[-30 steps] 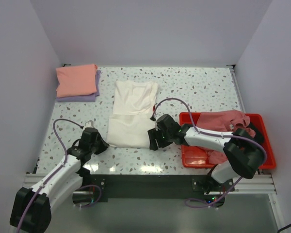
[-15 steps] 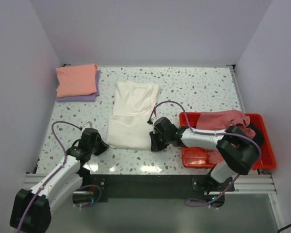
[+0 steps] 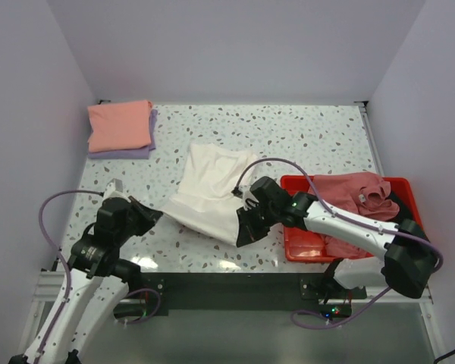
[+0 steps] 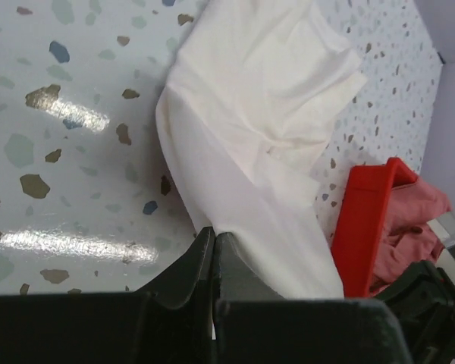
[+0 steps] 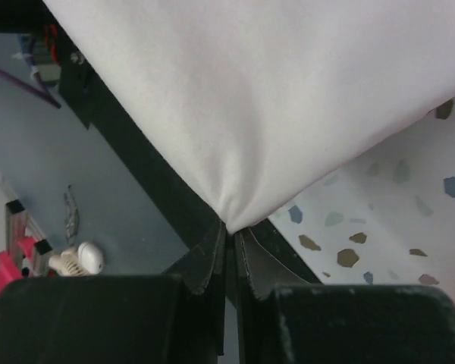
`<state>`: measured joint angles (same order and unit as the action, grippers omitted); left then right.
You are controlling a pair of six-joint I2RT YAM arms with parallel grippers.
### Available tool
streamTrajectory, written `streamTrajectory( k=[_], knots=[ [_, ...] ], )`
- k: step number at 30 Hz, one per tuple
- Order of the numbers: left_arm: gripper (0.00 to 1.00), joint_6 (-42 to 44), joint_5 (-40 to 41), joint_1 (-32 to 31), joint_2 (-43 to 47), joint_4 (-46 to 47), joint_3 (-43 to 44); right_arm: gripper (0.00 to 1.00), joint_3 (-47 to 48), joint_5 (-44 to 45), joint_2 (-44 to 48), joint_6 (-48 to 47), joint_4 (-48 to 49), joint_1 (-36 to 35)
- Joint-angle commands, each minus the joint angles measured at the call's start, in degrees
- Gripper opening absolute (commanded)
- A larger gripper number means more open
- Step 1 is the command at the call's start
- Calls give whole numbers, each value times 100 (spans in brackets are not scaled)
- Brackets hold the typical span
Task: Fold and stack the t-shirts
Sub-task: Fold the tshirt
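Observation:
The large cream-white t-shirt (image 3: 211, 186) lies in the middle of the table with its near edge raised off the surface. My left gripper (image 3: 155, 214) is shut on the shirt's near left corner; in the left wrist view the cloth (image 4: 250, 152) runs out from the pinched tips (image 4: 214, 233). On the near right corner my right gripper (image 3: 240, 232) is shut too, with the white fabric (image 5: 243, 98) bunched into its closed tips (image 5: 229, 227). A dusty rose t-shirt (image 3: 347, 188) is heaped in the tray. A folded salmon-pink t-shirt (image 3: 120, 124) rests on a lavender one (image 3: 145, 150) at the back left.
The red plastic tray (image 3: 302, 250) stands at the near right, right beside my right arm. The table's front edge and the black frame rail (image 3: 235, 282) run just below both grippers. White walls close in the left, back and right sides.
My right gripper has shut on the cream shirt's near right corner. Both grippers have lifted the shirt's near edge off the table, and the left arm has risen almost straight up.

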<state>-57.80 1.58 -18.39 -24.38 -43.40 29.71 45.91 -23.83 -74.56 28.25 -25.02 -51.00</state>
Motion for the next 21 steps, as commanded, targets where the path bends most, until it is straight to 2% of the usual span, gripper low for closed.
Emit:
streamTrajectory(
  k=[1, 6, 10, 15, 21],
  knots=[
    [0, 207, 474, 20, 127, -686, 937, 6, 645, -964, 276, -188, -1109, -24],
    [0, 287, 782, 20, 179, -1127, 1510, 5, 990, -1816, 337, -241, -1576, -32],
    [0, 296, 914, 20, 293, -1416, 1993, 3, 1095, -2554, 486, 170, -1507, -146],
    [0, 348, 1203, 29, 346, -1671, 2573, 2, 1113, -2969, 750, 830, -1059, -462],
    [0, 427, 1274, 20, 311, -1620, 2680, 2, 1104, -2996, 751, 1094, -812, -551]
  ],
)
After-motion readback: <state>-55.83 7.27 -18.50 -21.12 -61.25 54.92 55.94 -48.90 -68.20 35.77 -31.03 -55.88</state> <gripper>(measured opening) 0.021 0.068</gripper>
